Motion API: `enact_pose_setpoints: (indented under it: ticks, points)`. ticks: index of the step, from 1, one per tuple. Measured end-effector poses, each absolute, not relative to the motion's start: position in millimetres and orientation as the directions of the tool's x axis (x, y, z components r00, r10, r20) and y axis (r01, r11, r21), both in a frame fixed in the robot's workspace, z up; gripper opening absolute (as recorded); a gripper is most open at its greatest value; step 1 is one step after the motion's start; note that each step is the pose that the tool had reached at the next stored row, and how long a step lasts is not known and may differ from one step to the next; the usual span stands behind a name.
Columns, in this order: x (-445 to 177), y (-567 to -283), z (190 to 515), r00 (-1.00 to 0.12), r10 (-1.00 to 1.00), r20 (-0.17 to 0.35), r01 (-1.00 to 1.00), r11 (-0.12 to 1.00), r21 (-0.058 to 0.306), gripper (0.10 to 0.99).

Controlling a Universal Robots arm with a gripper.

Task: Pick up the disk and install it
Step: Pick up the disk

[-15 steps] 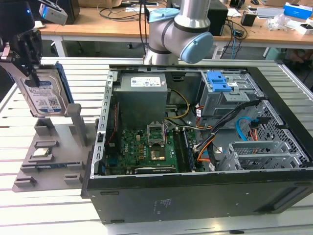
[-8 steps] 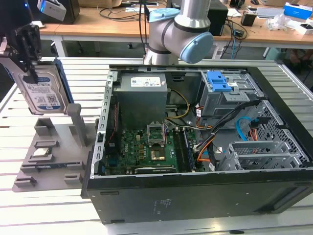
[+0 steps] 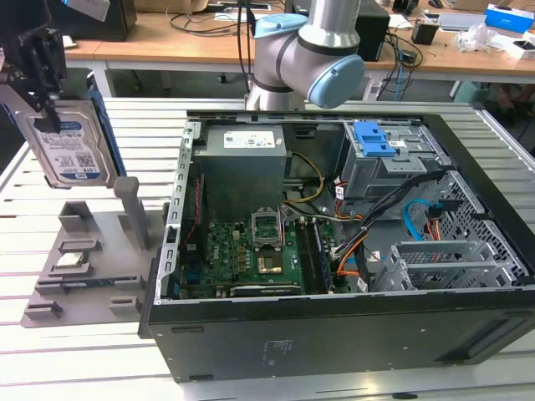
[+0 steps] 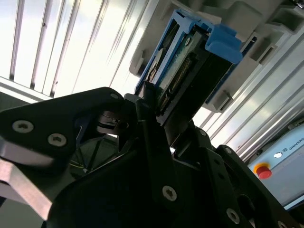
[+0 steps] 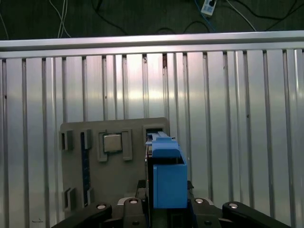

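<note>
- Carrying is the step in hand, as I judge it. At the upper left of the exterior view, your gripper (image 3: 43, 79) is clamped on the top end of the disk (image 3: 71, 154). The disk hangs upright, label toward the camera, above the grey fixture tray (image 3: 92, 276) and clear of it.
- Check the hold in the second wrist view. The gripper (image 4: 161, 114) pinches the disk (image 4: 185, 71) at one end, with the blue rail frame (image 4: 221, 42) between the fingers. How deep the bite goes I cannot tell, so move gently and avoid any swing.
- Mind the grey post (image 3: 134, 209) on the tray, near the disk's lower corner. Go up before going sideways.
- Leave the processor chip (image 3: 73, 259) in its tray pocket untouched.
- Note the open computer case (image 3: 334, 342) at centre and right. Its drive cage (image 3: 393, 171), under a blue latch (image 3: 374, 138) at upper right, is well apart from the disk. Nothing is installed yet.
- Hold the disk level with the case wall's height in mind. The loose cables (image 3: 418, 221) beside the cage could snag it.
</note>
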State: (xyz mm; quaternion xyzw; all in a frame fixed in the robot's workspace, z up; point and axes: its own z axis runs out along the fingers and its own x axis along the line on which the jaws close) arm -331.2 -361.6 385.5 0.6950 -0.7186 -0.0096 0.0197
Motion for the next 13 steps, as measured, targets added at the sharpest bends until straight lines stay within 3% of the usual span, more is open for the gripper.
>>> enact_pose_setpoints:
  ticks: [13]
  points:
    - [-330.7, -361.5, 405.8, -0.033, -0.999, 0.015, -0.999, 0.034, 0.041, 0.361]
